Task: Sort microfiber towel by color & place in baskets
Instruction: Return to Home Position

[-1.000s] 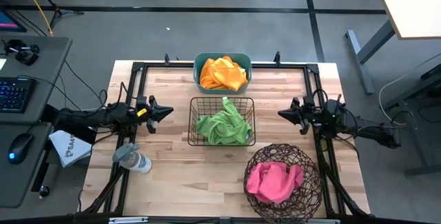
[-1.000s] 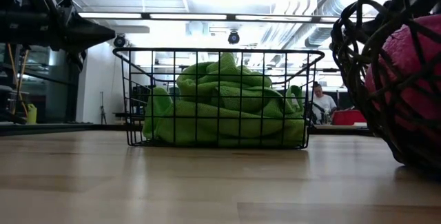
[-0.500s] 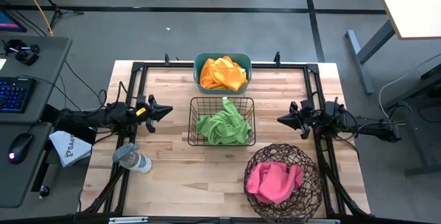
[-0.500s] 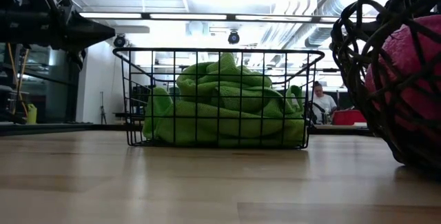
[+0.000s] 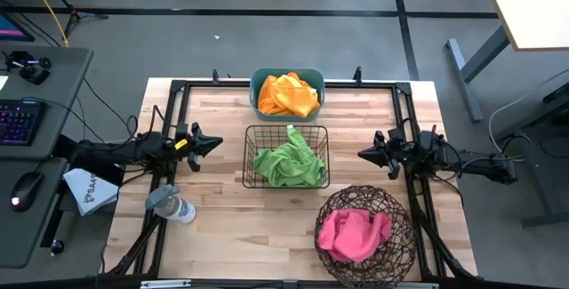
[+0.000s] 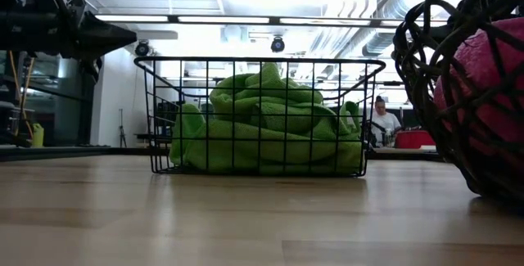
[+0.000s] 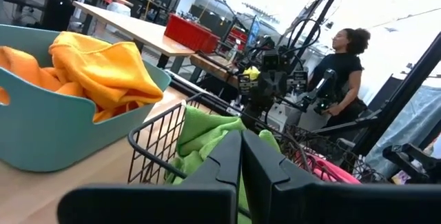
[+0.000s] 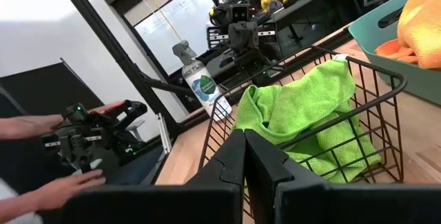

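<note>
Orange towels [image 5: 286, 94] fill the teal tub [image 5: 256, 83] at the table's far edge. Lime green towels [image 5: 286, 163] lie heaped in the black wire basket [image 5: 249, 134] at the centre, and a pink towel [image 5: 353, 233] sits in the round twig basket [image 5: 396, 249] near the right front. My left gripper [image 5: 219, 144] hovers shut to the left of the wire basket, pointing at it. My right gripper [image 5: 362, 150] hovers shut to the right of the wire basket. Neither touches anything.
A grey bottle [image 5: 171, 204] stands upright near the table's left front. A black frame [image 5: 178, 85] runs along the table's edges. Bare wood shows in front of the wire basket. A person [image 7: 344, 52] stands in the room beyond the table.
My right gripper has drifted slightly toward the table's near edge. The towels and baskets have stayed put.
</note>
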Action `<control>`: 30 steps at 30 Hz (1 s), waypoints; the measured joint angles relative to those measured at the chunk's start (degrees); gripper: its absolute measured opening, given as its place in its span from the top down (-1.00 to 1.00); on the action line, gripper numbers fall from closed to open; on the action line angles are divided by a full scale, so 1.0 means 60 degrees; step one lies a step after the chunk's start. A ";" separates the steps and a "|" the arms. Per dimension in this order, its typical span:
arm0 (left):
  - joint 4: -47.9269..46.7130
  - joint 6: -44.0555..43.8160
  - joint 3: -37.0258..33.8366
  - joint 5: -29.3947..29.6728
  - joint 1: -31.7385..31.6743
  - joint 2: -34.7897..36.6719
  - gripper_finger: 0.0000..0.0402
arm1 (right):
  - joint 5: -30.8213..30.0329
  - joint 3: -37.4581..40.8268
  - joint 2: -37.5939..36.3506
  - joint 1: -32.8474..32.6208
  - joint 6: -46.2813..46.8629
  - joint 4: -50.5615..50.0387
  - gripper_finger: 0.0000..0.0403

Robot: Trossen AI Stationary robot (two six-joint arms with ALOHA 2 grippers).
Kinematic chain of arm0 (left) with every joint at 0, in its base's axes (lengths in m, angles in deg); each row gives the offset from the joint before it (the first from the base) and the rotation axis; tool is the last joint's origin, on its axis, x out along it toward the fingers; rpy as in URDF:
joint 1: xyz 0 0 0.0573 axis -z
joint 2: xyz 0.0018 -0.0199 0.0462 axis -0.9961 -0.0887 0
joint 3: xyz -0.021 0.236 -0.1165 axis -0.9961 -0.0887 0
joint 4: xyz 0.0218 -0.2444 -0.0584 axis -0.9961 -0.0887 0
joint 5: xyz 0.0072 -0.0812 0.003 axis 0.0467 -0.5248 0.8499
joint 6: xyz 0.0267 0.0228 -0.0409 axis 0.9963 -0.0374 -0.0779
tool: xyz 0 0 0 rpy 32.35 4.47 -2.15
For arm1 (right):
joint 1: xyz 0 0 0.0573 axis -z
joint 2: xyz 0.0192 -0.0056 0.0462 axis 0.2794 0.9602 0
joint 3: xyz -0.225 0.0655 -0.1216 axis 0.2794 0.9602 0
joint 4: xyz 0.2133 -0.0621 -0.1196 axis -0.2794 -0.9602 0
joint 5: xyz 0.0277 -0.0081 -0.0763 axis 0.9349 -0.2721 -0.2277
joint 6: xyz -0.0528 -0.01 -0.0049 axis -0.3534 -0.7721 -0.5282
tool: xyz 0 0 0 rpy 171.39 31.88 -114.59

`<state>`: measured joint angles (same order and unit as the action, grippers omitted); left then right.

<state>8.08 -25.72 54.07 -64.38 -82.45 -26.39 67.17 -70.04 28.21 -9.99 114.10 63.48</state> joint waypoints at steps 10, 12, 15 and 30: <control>-0.0237 0.2788 -0.0007 -0.1172 0.0003 -0.0001 1.00 | -0.0004 0.0000 0.0000 0.0000 0.0000 0.0000 1.00; -0.0272 0.3774 -0.0007 -0.1471 0.0007 0.0002 1.00 | -0.0004 0.0000 0.0000 0.0000 0.0000 0.0000 1.00; -0.0303 0.4407 -0.0007 -0.1581 0.0075 0.0002 1.00 | -0.0004 0.0000 0.0000 0.0000 0.0000 0.0000 1.00; -0.0292 0.3173 -0.0007 -0.1555 0.0152 -0.0063 1.00 | -0.0007 0.0004 0.0000 0.0000 0.0000 0.0000 1.00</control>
<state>6.32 -6.68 54.02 -73.71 -81.54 -26.77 67.13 -70.02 28.21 -9.99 114.10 63.48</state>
